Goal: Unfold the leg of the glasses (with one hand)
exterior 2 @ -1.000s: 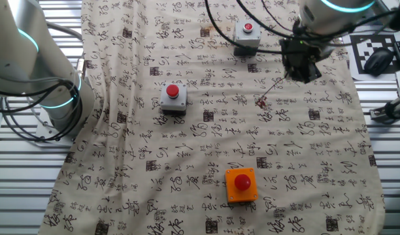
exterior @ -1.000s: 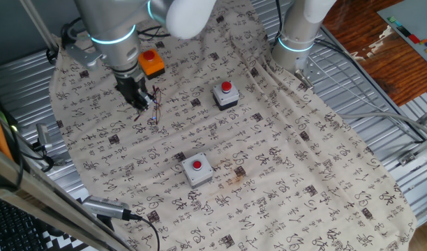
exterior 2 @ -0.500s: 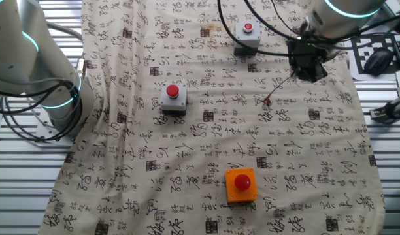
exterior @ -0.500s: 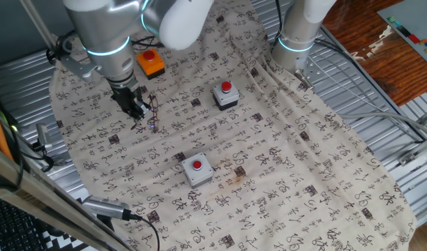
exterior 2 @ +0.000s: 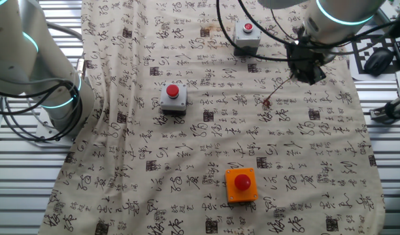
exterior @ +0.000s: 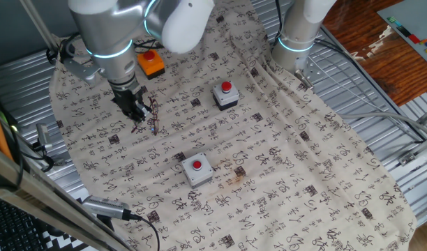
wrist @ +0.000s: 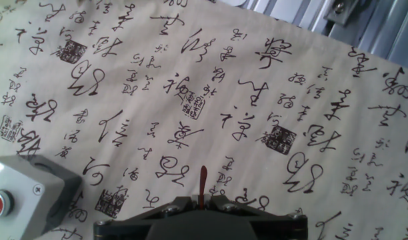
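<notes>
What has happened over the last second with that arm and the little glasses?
The gripper carried the glasses a little sideways across the cloth, toward the edge away from the orange button box, with the grip unchanged: one thin leg is pinched between its fingers. All three button boxes stayed put.

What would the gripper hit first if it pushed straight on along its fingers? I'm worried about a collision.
Probably just the printed cloth; the gripper, shut on the glasses, points at bare fabric, with the grey button box off to the side.
</notes>
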Controlling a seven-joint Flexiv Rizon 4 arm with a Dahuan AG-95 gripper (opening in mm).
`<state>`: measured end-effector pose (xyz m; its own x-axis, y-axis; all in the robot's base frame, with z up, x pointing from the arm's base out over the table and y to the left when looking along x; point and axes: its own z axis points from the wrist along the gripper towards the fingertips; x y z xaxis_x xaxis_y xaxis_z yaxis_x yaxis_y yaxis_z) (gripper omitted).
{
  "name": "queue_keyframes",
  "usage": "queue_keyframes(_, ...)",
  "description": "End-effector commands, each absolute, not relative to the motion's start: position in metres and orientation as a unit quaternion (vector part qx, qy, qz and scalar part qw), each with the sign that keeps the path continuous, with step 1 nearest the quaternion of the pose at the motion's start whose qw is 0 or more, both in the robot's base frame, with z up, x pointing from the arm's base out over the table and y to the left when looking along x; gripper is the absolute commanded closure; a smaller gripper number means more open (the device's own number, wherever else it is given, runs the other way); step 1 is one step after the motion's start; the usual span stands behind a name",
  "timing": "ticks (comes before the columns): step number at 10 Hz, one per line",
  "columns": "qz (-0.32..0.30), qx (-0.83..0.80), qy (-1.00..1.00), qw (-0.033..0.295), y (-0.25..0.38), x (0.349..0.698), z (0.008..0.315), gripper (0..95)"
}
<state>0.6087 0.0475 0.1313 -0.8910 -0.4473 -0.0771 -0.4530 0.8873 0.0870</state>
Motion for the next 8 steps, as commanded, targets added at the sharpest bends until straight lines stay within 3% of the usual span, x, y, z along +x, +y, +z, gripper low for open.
queue_keyframes(1, 0.052, -0.231, 0.971, 0.027, 0.053, 0.611, 0.131, 95.0)
queue_keyframes(6, 0.052, -0.231, 0.971, 0.031, 0.067, 0.611, 0.125, 95.0)
queue_keyframes(7, 0.052, -0.229, 0.971, 0.032, 0.067, 0.611, 0.125, 76.0)
queue_keyframes(8, 0.052, -0.227, 0.972, 0.033, 0.067, 0.611, 0.125, 76.0)
